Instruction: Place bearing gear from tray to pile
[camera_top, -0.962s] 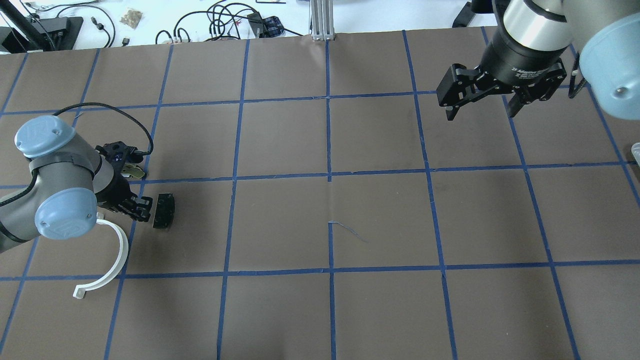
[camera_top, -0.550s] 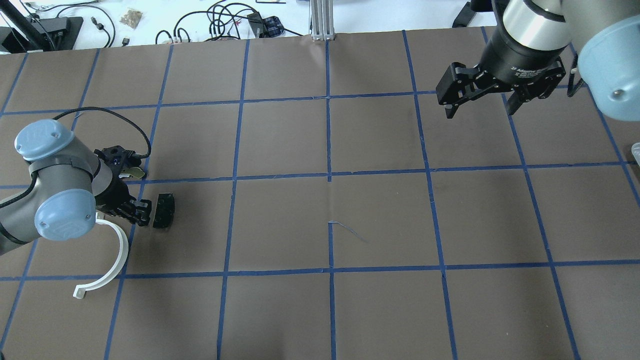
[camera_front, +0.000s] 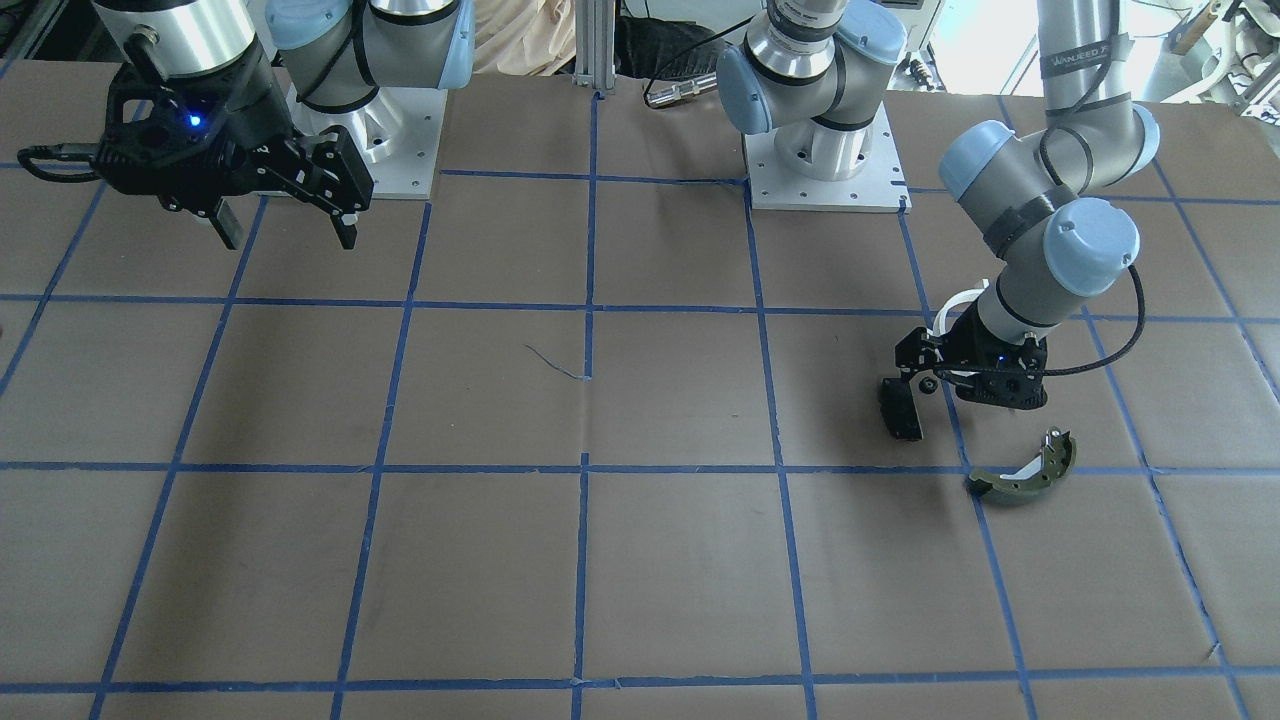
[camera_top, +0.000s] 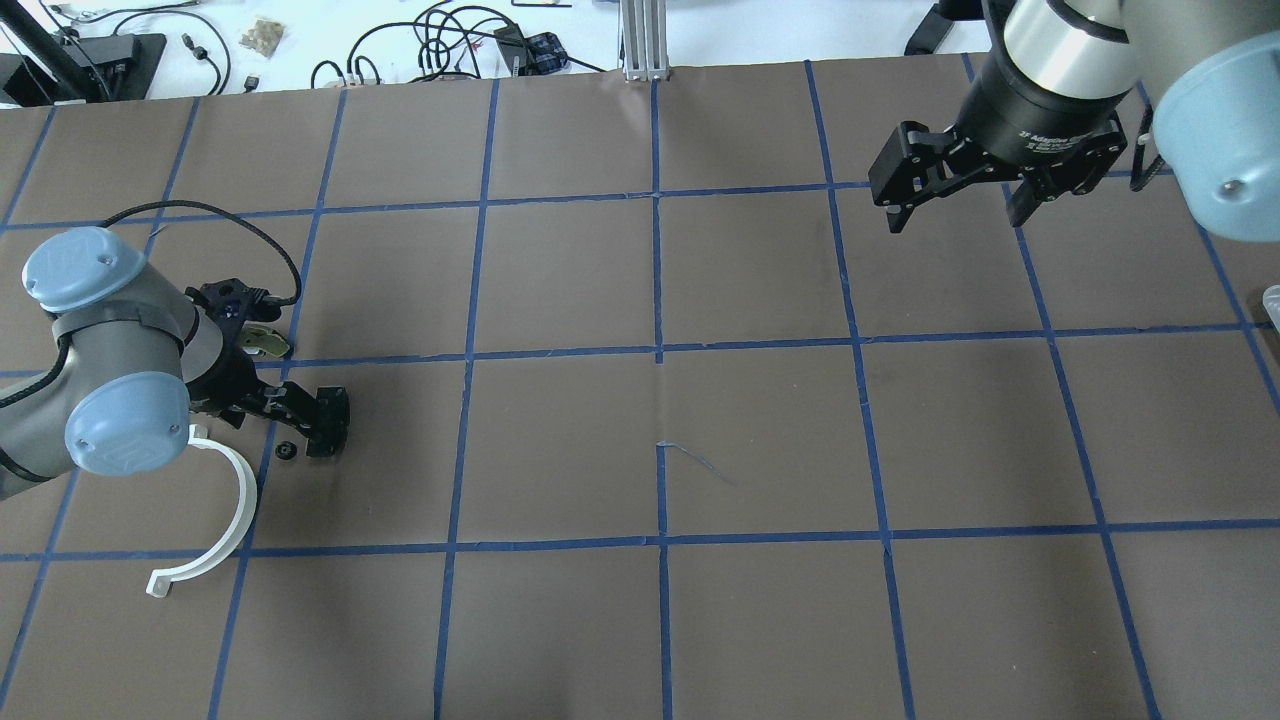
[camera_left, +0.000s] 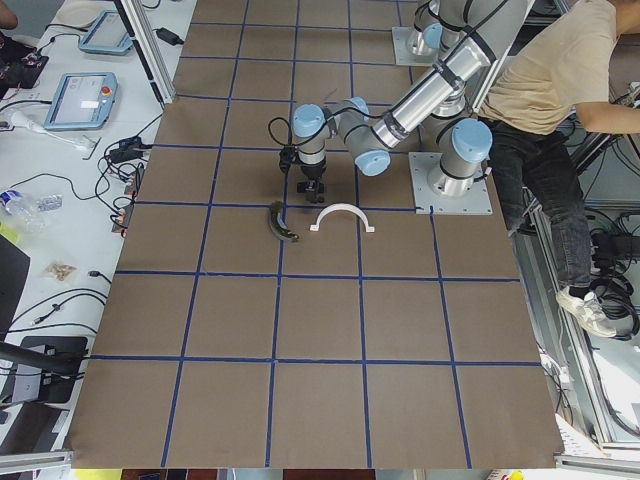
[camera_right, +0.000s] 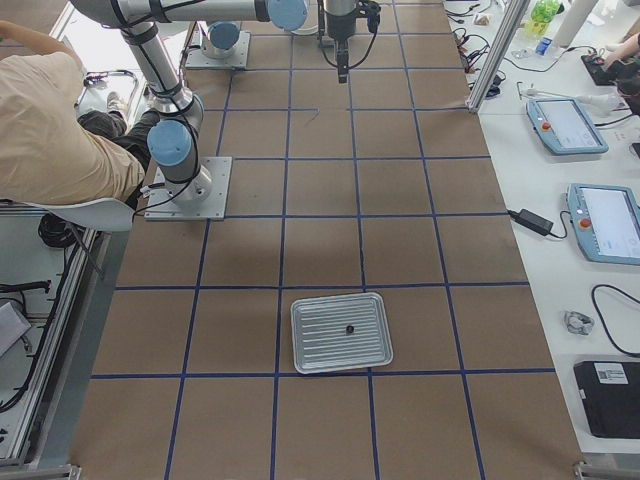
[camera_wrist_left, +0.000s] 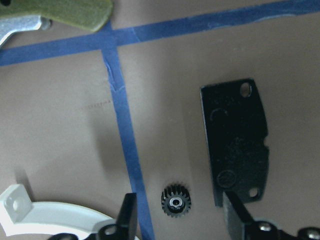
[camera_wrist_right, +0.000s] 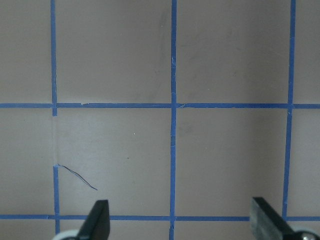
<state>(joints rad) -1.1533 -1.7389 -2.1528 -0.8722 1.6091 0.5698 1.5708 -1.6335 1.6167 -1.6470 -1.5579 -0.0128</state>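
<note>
As the bearing gear (camera_wrist_left: 176, 201) lies loose at the frame's bottom, left end effector (camera_top: 295, 425) and right end effector (camera_top: 953, 215) gape, released.

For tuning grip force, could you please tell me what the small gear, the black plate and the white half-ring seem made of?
Small gear: matte black teeth, shiny bore; probably plastic around a metal bushing.
Black plate: matte, faintly mottled, with holes; coated metal or rigid plastic, unclear.
White half-ring: smooth, uniform white, likely plastic.
</note>
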